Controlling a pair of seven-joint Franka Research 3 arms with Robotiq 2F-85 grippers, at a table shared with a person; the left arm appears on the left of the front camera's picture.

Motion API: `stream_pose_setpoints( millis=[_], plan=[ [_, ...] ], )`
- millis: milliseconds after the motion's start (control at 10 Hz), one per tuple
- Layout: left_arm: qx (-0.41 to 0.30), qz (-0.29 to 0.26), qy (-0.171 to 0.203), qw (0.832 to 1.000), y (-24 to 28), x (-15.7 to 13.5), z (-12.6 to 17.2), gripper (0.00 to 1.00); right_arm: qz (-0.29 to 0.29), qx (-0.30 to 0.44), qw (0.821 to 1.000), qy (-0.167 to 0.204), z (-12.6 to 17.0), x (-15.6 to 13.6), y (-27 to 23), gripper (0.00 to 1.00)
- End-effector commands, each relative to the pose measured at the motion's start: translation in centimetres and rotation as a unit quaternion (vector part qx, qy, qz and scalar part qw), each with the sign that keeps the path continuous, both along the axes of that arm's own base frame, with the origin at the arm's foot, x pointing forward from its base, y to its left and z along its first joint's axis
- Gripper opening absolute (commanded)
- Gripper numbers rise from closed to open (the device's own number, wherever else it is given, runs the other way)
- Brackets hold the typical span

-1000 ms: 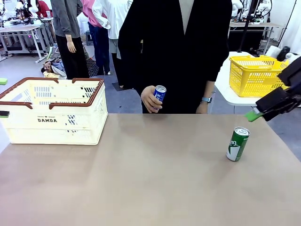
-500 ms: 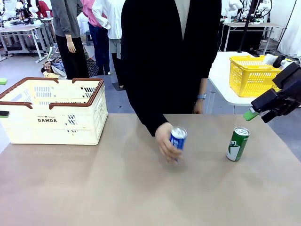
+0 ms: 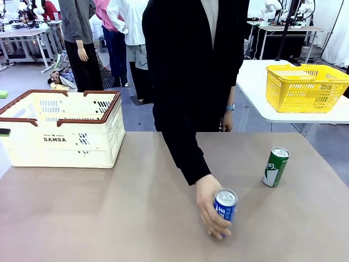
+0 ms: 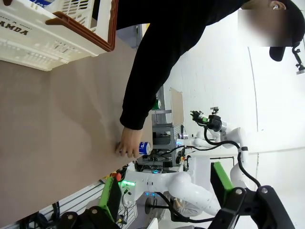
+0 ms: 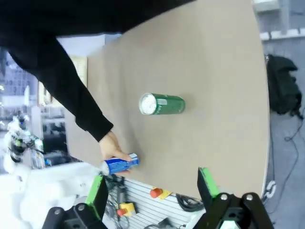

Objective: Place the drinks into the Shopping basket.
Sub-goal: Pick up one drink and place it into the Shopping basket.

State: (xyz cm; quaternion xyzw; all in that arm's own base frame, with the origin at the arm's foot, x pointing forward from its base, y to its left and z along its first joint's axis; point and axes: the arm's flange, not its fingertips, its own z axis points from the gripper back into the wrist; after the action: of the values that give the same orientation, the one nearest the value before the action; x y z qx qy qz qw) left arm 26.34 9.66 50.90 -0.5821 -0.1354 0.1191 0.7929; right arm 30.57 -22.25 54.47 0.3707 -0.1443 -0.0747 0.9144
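The blue can [image 3: 224, 204] stands near the table's front middle with the person's hand [image 3: 209, 207] wrapped around it. To its right and farther back, the green can [image 3: 275, 166] stands upright and free. The cream Shopping basket [image 3: 60, 128] with a brown rim sits at the far left. In the left wrist view my left gripper [image 4: 165, 188] is open above the table, well away from the blue can [image 4: 144, 148] and the basket [image 4: 57, 28]. My right gripper [image 5: 151, 190] is open, high over the green can [image 5: 162, 104] and the blue can [image 5: 119, 164].
The person in a black sleeve [image 3: 182, 147] leans over the table's middle. A yellow mesh basket [image 3: 305, 87] rests on a white side table [image 3: 256, 101] at the back right. Bare tabletop [image 3: 109, 207] lies between the basket and the cans.
The person's hand carried the blue can from the far edge down to the table's front middle. My right arm drew back out of the front view at the right.
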Motion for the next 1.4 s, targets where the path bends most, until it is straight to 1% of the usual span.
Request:
stream_pose_setpoints(
  millis=[0,100,200,300,400,600,700,900,1100,1300],
  plan=[
    [-0.008,-0.003,-0.011,1.0,0.0,0.0,0.1,1.0,-0.008,0.046,0.999,0.022,-2.1,2.4,-0.9,1.0],
    [-0.008,-0.003,-0.011,1.0,0.0,0.0,0.1,1.0,0.002,0.05,0.999,0.017,-2.8,2.8,-0.7,1.0],
    [-0.008,-0.003,-0.011,1.0,0.0,0.0,0.1,1.0,0.003,0.044,0.999,0.015,-2.9,3.2,-0.4,1.0],
    [-0.008,-0.003,-0.011,1.0,0.0,0.0,0.1,1.0,0.011,0.037,0.999,-0.002,-2.4,3.2,0.4,1.0],
    [-0.008,-0.003,-0.011,1.0,0.0,0.0,0.1,1.0,0.025,0.019,0.999,-0.007,-2.1,3.5,2.4,1.0],
    [-0.008,-0.003,-0.011,1.0,0.0,0.0,0.1,1.0,0.075,-0.043,0.996,0.007,-2.6,5.2,8.6,1.0],
    [-0.008,-0.003,-0.011,1.0,0.0,0.0,0.1,1.0,0.104,-0.08,0.991,0.017,-3.3,6.1,12.7,1.0],
    [-0.008,-0.003,-0.011,1.0,0.0,0.0,0.1,1.0,0.165,-0.159,0.972,0.051,-5.8,7.5,20.5,1.0],
    [-0.008,-0.003,-0.011,1.0,0.0,0.0,0.1,1.0,0.166,-0.247,0.953,0.048,-7.3,7.6,24.3,1.0],
    [-0.008,-0.003,-0.011,1.0,0.0,0.0,0.1,1.0,0.186,-0.312,0.929,0.064,-9.5,7.2,27.1,1.0]
  ],
)
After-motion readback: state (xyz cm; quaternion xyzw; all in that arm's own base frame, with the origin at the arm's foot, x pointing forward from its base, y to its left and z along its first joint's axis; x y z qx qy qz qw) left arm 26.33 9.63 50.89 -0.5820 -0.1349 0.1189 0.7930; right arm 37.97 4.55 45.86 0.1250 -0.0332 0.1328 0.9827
